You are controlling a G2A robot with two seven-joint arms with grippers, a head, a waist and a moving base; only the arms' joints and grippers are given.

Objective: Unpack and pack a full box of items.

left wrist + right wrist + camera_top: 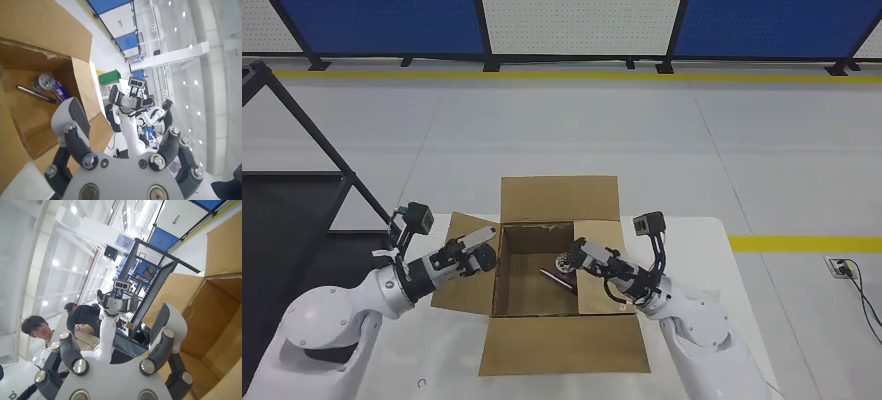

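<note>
One open cardboard box (560, 198) on the tabletop (702, 240) holds three items: a metal rod (36, 93), a clear spool (45, 82) and a blue tube (60, 91) whose label is unreadable. The left gripper (482, 248) and right gripper (580, 254) flank it, fingers spread wide, empty.

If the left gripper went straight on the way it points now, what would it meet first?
Probably the right gripper, facing it across the open brown cardboard box. The left gripper seems aimed just over the box's rim, though depth is unclear.
</note>
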